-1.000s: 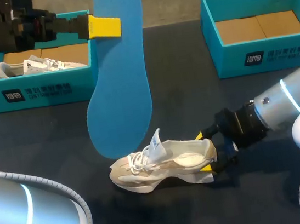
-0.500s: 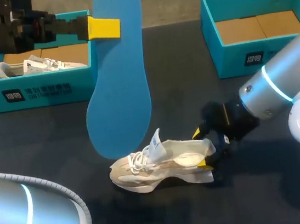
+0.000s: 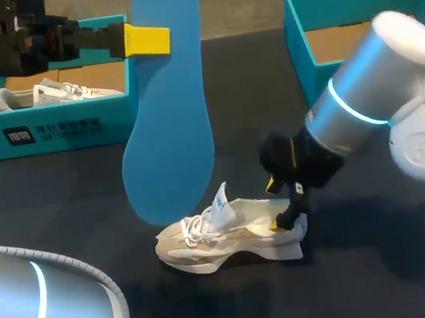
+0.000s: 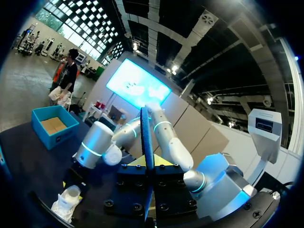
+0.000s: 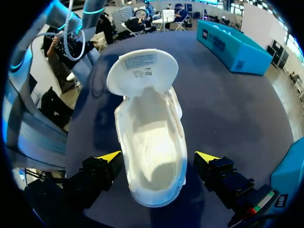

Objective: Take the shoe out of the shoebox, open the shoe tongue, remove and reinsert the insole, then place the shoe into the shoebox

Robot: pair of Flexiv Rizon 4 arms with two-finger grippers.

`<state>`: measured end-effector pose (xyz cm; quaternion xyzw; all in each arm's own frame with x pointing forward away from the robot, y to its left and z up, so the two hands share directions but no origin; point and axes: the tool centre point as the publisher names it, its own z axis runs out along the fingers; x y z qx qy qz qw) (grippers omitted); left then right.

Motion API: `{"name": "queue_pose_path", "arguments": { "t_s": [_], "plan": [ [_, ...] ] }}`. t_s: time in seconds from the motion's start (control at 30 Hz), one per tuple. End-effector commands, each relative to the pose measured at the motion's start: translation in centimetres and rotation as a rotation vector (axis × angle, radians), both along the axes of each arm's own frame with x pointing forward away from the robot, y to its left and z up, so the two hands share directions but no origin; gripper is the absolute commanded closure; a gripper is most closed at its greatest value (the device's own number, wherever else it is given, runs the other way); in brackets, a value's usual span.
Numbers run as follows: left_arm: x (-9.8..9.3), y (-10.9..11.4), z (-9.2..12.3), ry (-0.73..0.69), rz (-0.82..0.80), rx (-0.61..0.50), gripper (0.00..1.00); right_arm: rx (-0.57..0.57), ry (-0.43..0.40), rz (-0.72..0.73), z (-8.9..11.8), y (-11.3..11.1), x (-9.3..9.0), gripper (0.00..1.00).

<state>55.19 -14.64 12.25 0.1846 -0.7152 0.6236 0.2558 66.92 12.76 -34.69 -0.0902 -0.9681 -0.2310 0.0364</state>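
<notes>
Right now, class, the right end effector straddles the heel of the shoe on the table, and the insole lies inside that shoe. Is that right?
No. The right end effector straddles the heel of the shoe on the table, but the insole is outside it, held up by the left end effector; the head view shows this.

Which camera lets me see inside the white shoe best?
The right wrist view: it looks straight down into the white lace-up sneaker, tongue folded open. The head view shows its side and only part of the inside; the left wrist view, a small white shape past the blue foam insole.
</notes>
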Motion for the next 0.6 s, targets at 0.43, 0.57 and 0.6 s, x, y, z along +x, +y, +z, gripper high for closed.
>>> {"name": "queue_pose_path", "arguments": {
  "t_s": [0.43,0.57,0.6],
  "plan": [
    [0.1,-0.2,0.0,0.001,-0.003,0.001,1.0,-0.521,0.091,-0.09,1.8,1.0,0.3,0.0],
    [0.1,-0.2,0.0,0.001,-0.003,0.001,1.0,-0.471,-0.029,-0.089,2.2,1.4,0.3,0.0],
    [0.1,-0.2,0.0,0.001,-0.003,0.001,1.0,-0.471,-0.055,-0.085,2.2,1.5,0.2,0.0]
  ]
}}
